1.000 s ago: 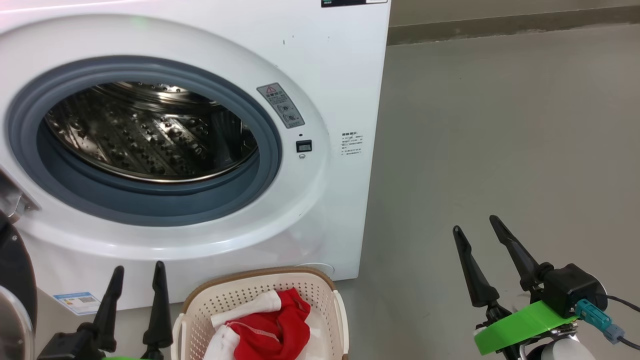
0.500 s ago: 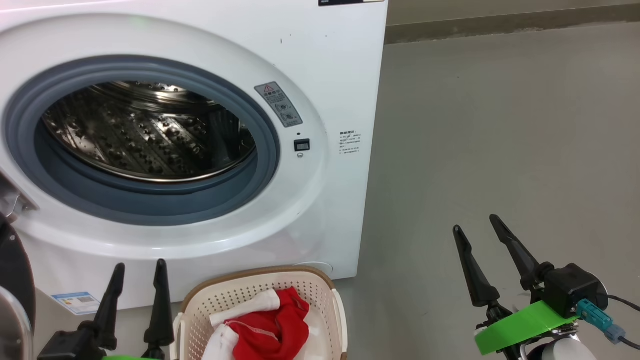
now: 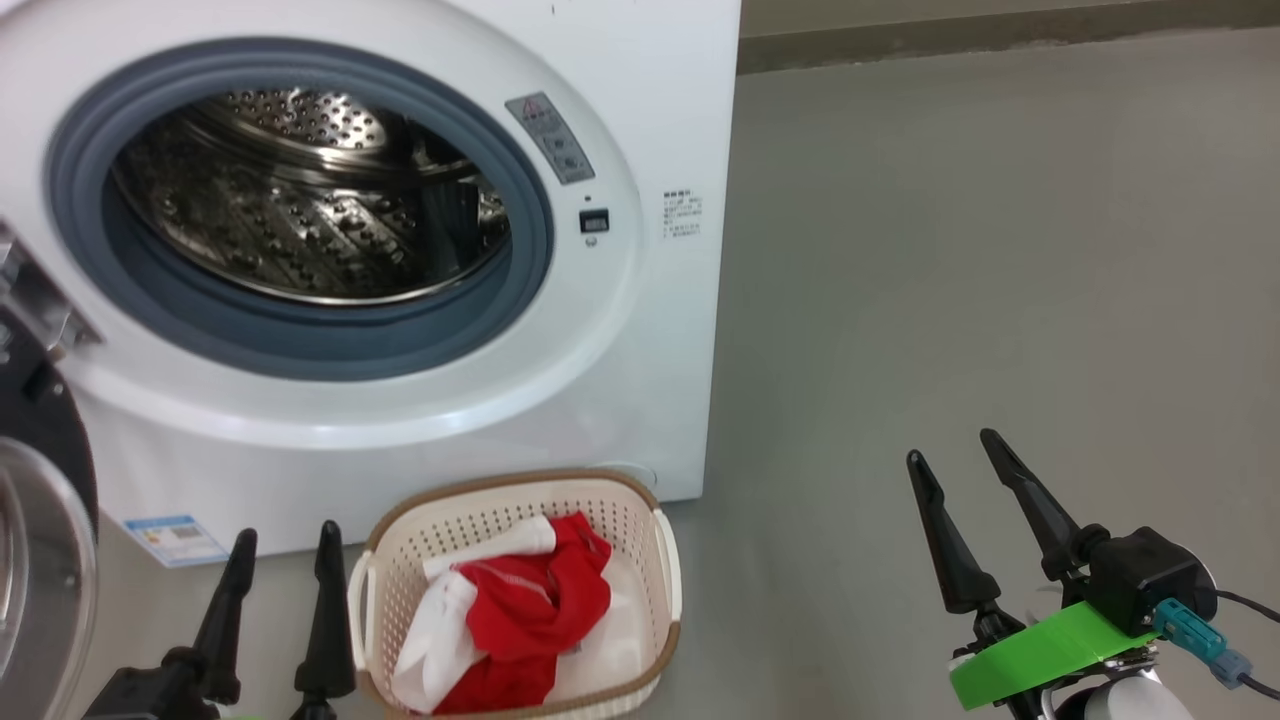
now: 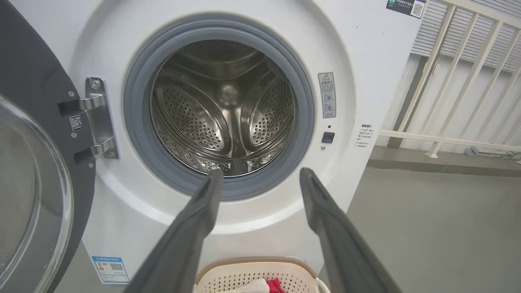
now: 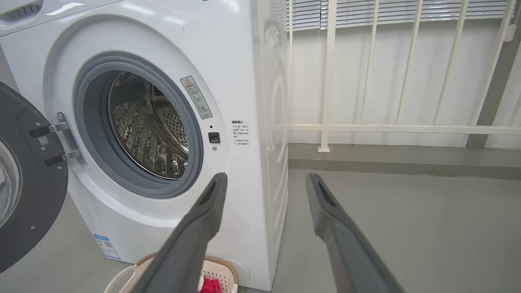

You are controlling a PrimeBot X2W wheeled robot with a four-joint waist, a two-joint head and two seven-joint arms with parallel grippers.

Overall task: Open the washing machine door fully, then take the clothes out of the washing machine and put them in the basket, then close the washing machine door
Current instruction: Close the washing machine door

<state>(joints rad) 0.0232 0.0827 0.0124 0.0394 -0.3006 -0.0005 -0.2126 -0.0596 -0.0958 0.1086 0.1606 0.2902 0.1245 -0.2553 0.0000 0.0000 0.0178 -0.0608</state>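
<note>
Red clothes are piled in the basket before the washing machine; left claw and right claw are held wide and empty.

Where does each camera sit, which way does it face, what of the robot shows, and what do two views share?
Head view: on the head, looking down at the washing machine and basket of clothes; left gripper and right gripper show, open.
Left wrist view: on the left wrist, facing straight into the drum; its fingers show.
Right wrist view: on the right wrist, facing the machine slantwise, railing beyond; its fingers show.
Shared: both wrist views show the open door and basket rim.
</note>
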